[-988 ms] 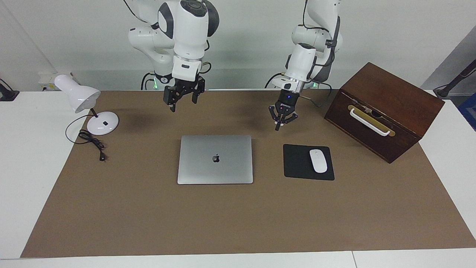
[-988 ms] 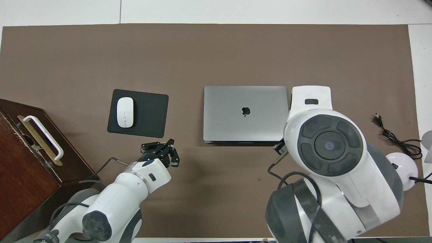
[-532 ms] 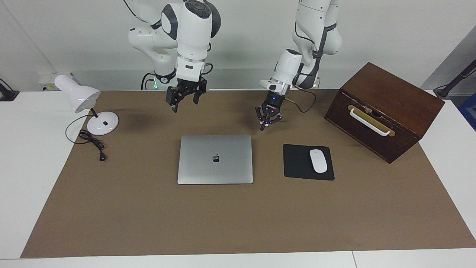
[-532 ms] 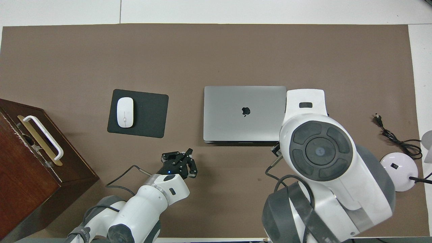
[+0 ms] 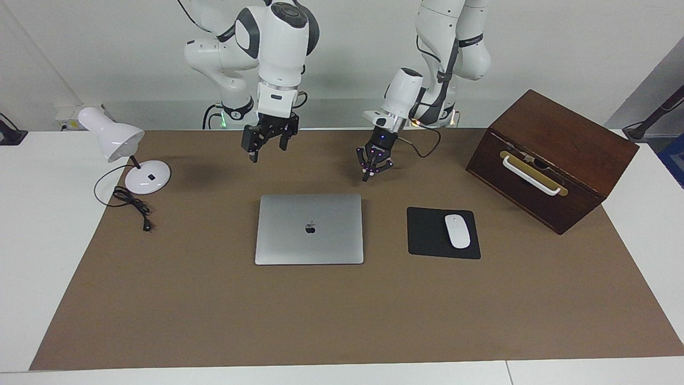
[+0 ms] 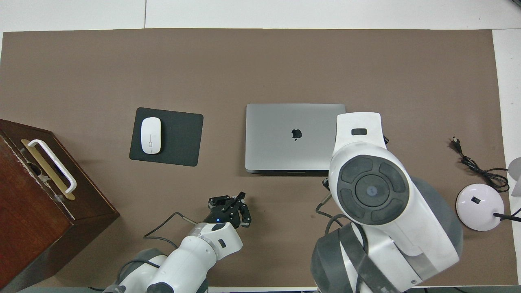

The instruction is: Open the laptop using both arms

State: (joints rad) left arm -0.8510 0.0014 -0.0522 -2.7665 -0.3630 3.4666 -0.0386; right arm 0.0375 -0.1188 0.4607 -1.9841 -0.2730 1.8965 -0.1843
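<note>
Facing view: the closed laptop (image 5: pixel 309 229) lies flat mid-counter on the brown mat (image 5: pixel 342 321); the left tool (image 5: pixel 366 176), tips pressed together, hangs over bare mat near its corner; the right tool (image 5: pixel 265 148), fingers spread, hangs over mat; a white wall stands at the robots' end.
Overhead view: the right arm (image 6: pixel 372 195) hides its own tool and the laptop's corner; white counter (image 6: pixel 325 12) borders the mat.

Left claw (image 5: pixel 366 172) swung toward laptop (image 5: pixel 309 229); right claw (image 5: pixel 265 145) sank slightly.

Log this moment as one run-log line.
thin silver-grey laptop: closed, flat, untouched | left gripper: shut, raised over brown mat near laptop corner | right gripper: raised over mat, empty
</note>
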